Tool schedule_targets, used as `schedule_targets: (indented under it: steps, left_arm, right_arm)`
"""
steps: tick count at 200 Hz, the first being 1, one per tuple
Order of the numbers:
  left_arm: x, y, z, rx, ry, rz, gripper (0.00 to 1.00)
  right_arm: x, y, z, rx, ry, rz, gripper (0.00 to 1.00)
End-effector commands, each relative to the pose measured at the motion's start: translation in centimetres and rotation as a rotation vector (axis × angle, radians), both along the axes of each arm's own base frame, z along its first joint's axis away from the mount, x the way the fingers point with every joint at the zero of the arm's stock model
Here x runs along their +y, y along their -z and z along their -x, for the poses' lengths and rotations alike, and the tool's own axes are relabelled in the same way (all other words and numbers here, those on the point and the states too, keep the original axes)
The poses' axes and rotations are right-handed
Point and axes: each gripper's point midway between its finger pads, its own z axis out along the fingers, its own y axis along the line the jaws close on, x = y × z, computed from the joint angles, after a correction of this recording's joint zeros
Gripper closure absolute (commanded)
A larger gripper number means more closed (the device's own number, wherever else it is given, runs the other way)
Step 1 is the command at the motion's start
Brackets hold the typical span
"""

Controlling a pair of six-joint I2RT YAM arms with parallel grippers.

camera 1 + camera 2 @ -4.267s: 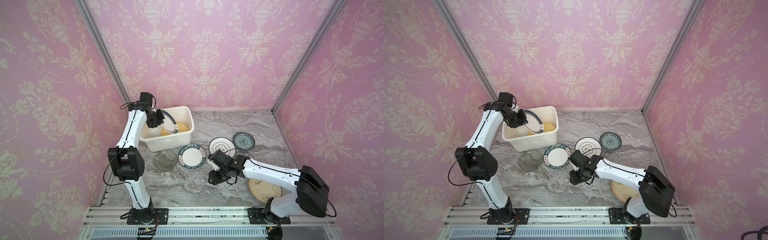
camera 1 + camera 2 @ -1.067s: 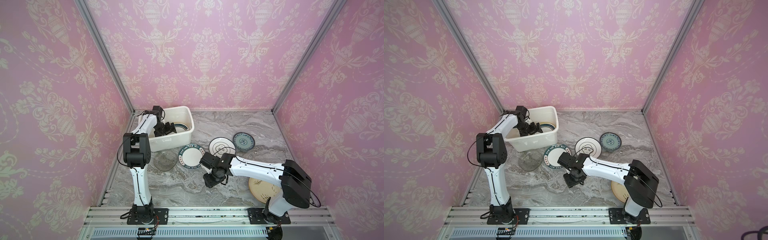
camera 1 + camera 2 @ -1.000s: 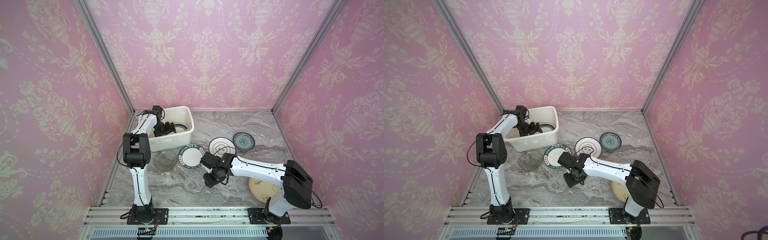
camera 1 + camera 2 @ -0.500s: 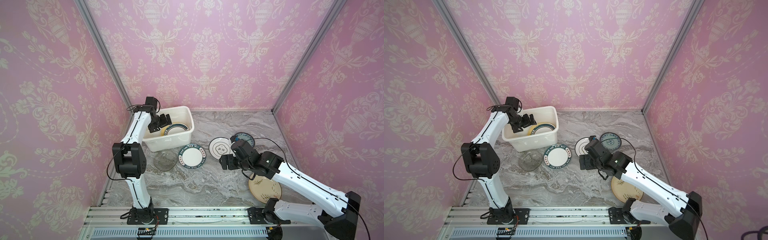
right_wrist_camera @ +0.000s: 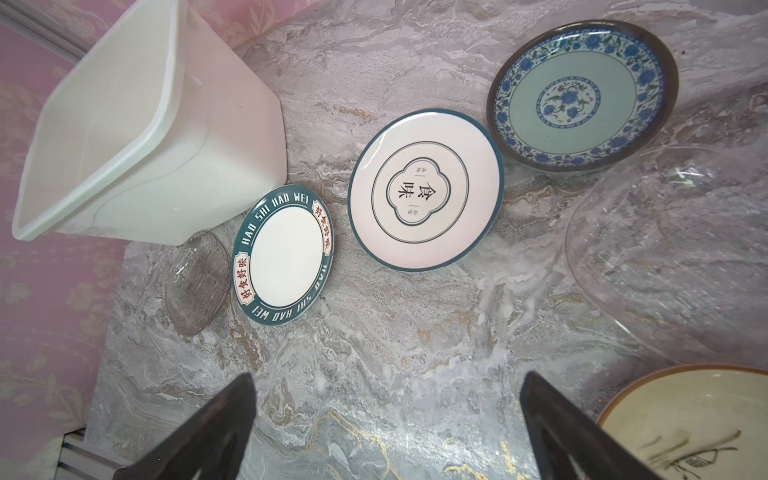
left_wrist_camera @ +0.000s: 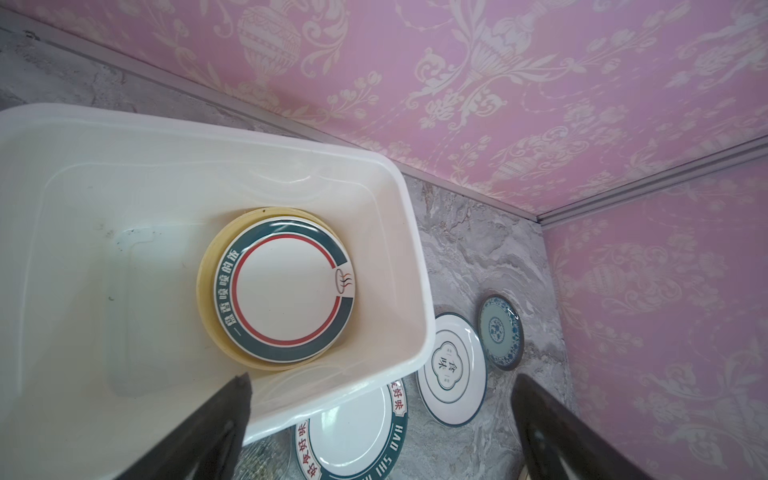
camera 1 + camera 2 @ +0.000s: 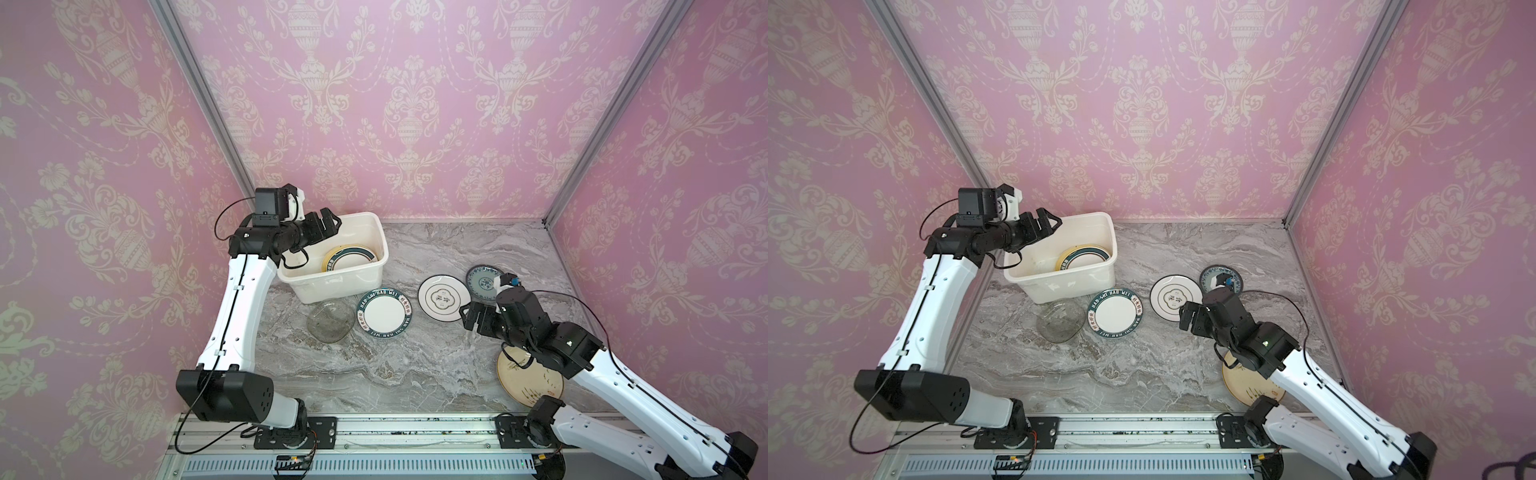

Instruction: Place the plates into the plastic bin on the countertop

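Note:
The white plastic bin (image 7: 332,289) stands at the back left of the countertop (image 7: 374,374). Inside it a dark-rimmed white plate (image 6: 282,291) lies on a yellow plate (image 6: 205,282). My left gripper (image 7: 328,220) hangs open and empty over the bin's far left corner. On the countertop lie a clear glass plate (image 7: 330,321), a green-rimmed lettered plate (image 7: 385,313), a thin-rimmed white plate (image 7: 444,297), a blue-patterned plate (image 7: 482,284) and a cream plate (image 7: 530,380). My right gripper (image 7: 467,318) is open and empty, just in front of the thin-rimmed plate.
The right wrist view shows a second, larger clear glass plate (image 5: 673,257) between the blue-patterned and cream plates; my right arm hides it in both top views. Pink patterned walls (image 7: 415,104) close in three sides. A metal rail (image 7: 374,428) runs along the front edge.
My left gripper has risen out of the bin, with the dark-rimmed plate left lying on the yellow one. My right gripper has swung from beside the lettered plate to the right and opened.

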Motion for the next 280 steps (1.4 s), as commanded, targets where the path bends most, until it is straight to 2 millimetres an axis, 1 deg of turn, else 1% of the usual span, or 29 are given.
schedule_targets:
  steps: [1,9,12,21,38,52,83,112,140,157,175,202,221,237,280]
  left_arm:
    - [-5.6,-2.6,1.7,-0.036,0.195,0.014,0.01]
    - [-7.5,-2.8,2.1,-0.029,0.245,-0.012,0.01]
    - [-8.2,-2.5,2.3,-0.013,0.263,-0.018,0.01]
    - [-10.4,-2.8,2.7,-0.009,0.315,-0.028,0.01]
    - [-14.0,-1.6,2.7,0.035,0.375,-0.061,0.01]
    - [-16.3,0.1,2.5,0.091,0.396,-0.100,0.01]
    - [-21.9,3.5,2.0,0.180,0.460,-0.107,0.01]
    - [-26.1,6.4,1.3,0.220,0.471,-0.090,0.01]
    - [-28.7,10.0,-0.2,0.271,0.451,-0.072,0.01]
    - [-30.2,11.5,-1.2,0.290,0.445,-0.030,0.01]
    - [-31.3,12.9,-2.5,0.291,0.423,-0.002,0.01]
    - [-32.3,15.2,-4.3,0.310,0.386,0.002,0.01]
    - [-32.9,16.7,-5.4,0.319,0.371,-0.003,0.01]
    - [-33.6,18.4,-6.1,0.335,0.369,-0.004,0.01]
    - [-34.9,20.9,-8.4,0.338,0.358,0.046,0.01]
  right_arm:
    - [0.4,0.8,-0.2,0.019,0.062,-0.121,0.00]
    - [0.4,1.3,-0.3,0.025,0.082,-0.147,0.00]
    - [0.4,1.5,-0.4,0.028,0.089,-0.155,0.00]
    - [0.4,1.9,-0.5,0.034,0.107,-0.181,0.00]
    - [0.2,2.9,-0.7,0.055,0.138,-0.216,0.00]
    - [-0.1,3.6,-0.8,0.072,0.158,-0.231,0.00]
    - [-0.6,5.2,-1.0,0.103,0.183,-0.259,0.00]
    - [-1.0,7.0,-1.4,0.128,0.224,-0.326,0.00]
    - [-1.1,8.3,-2.2,0.135,0.257,-0.397,0.00]
    - [-0.9,8.9,-2.8,0.135,0.254,-0.428,0.00]
    - [-0.7,9.6,-3.3,0.142,0.242,-0.448,0.00]
    - [-0.6,10.9,-3.9,0.165,0.242,-0.478,0.00]
    - [-0.8,11.6,-4.4,0.162,0.248,-0.492,0.00]
    - [-0.8,12.0,-4.7,0.164,0.244,-0.502,0.00]
    - [0.2,13.0,-5.6,0.184,0.200,-0.531,0.00]
